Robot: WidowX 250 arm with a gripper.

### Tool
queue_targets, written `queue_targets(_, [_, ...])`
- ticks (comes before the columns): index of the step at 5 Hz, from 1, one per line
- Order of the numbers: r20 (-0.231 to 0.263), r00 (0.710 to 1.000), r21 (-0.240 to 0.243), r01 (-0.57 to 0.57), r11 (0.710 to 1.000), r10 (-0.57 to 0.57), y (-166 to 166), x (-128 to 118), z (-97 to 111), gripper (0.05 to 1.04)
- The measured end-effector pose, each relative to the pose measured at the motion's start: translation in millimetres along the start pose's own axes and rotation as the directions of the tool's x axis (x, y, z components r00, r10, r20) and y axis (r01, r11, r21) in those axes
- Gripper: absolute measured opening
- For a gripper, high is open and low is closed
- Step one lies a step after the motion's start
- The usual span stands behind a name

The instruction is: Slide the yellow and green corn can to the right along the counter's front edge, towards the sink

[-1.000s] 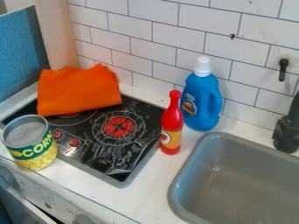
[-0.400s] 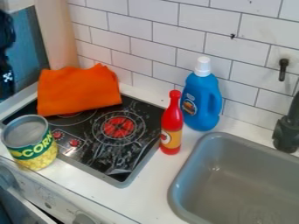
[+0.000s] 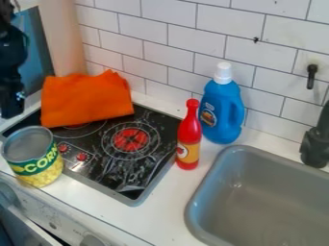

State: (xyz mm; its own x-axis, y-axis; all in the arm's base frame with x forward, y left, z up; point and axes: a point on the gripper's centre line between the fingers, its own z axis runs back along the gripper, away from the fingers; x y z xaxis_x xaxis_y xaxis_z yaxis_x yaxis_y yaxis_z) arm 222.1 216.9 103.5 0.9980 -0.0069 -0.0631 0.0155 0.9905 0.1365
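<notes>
hanging at left, black pincer (image 3: 11,104), opening and hold unclear, orange cloth (image 3: 87,100) and corn can (image 3: 33,156) nearby

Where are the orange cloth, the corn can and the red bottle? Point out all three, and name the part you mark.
Orange cloth (image 3: 87,102): camera view, middle of its draped face.
Corn can (image 3: 40,166): camera view, the label on its side.
Red bottle (image 3: 189,131): camera view, its red body above the label.

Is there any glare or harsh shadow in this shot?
In the camera view, pale streaks cross the shiny black stovetop, reflections or marks, I can't tell which; the smooth grey sink catches a small highlight; shadows look soft.
</notes>
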Motion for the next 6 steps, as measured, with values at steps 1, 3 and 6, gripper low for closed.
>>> queue_targets(1, [-0.016, 1.000, -0.022, -0.021, 1.000, 0.021, 3, 7, -15, 1.000])
queue_targets(3, [-0.035, 0.996, -0.017, -0.086, 0.996, 0.086, 4, 9, -28, 1.000])
queue_targets(6, [-0.099, 0.993, -0.011, -0.057, 0.998, 0.056, -3, -5, -49, 1.000])
